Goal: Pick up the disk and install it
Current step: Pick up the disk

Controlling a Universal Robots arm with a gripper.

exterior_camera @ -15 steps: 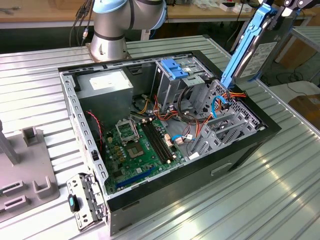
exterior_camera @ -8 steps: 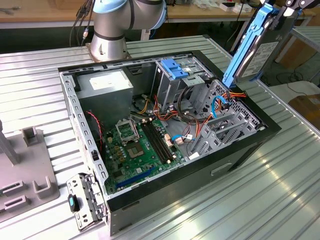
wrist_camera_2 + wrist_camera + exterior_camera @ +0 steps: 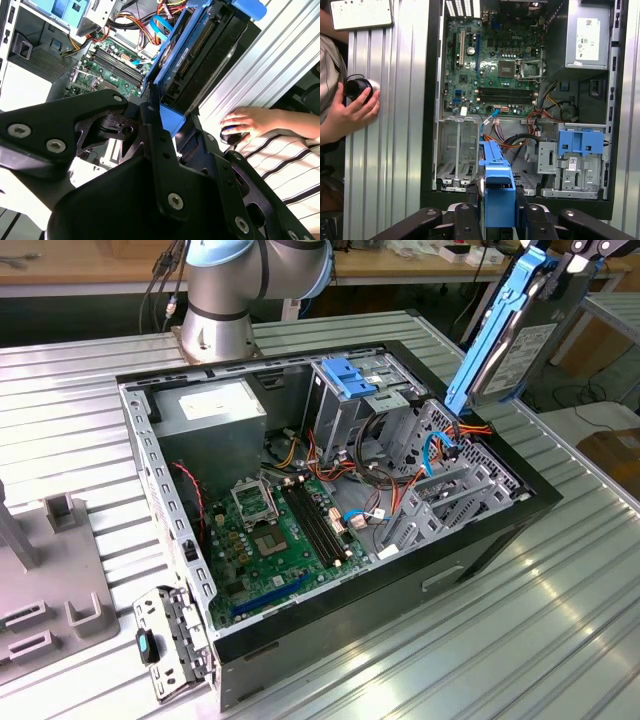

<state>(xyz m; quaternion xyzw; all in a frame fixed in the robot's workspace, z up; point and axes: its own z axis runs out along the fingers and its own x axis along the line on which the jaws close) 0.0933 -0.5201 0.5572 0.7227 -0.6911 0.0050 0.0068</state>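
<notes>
The disk (image 3: 522,352), a dark grey drive with a white label in a bright blue carrier rail (image 3: 490,335), hangs tilted in the air above the exterior view's right end of the open computer case (image 3: 480,555). My gripper (image 3: 552,254) is shut on its upper end. In the second wrist view the black fingers (image 3: 155,125) clamp the blue end of the disk (image 3: 200,55). In the first wrist view the gripper (image 3: 497,202) holds the disk (image 3: 496,177) edge-on over the metal drive cage (image 3: 457,150).
Inside the case lie the green motherboard (image 3: 285,530), coloured cables (image 3: 400,490), a power supply (image 3: 215,410) and a cage with a light-blue latch (image 3: 350,375). A person's hand (image 3: 350,110) rests on a black knob beside the case. A grey fixture (image 3: 50,570) stands at the exterior view's left.
</notes>
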